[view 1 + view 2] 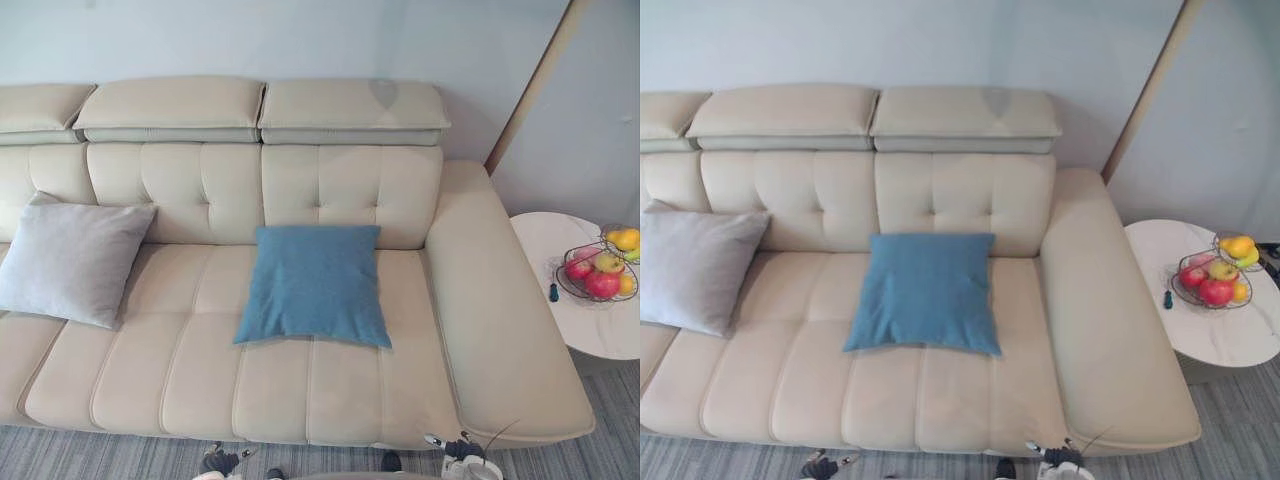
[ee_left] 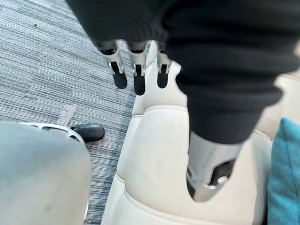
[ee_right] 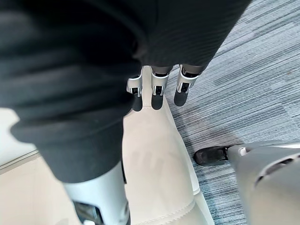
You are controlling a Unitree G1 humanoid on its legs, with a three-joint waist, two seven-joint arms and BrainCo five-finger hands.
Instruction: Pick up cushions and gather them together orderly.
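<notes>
Both empty | left robot hand point(image 2: 139, 77) uncurled | right robot hand point(image 3: 157, 95) uncurled | over sofa point(image 2: 154, 154) front edge

A blue cushion point(image 1: 925, 292) lies on the right-hand seat of the cream sofa point(image 1: 1090, 300), its top against the back. A grey cushion point(image 1: 695, 265) sits far left. A fruit basket point(image 1: 1188, 297) stands on the round white surface point(image 1: 1220, 340).

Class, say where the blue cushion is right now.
In the eye views the blue cushion lies on the sofa seat, right of centre, well apart from the grey cushion at the left and nearer the right armrest.
</notes>
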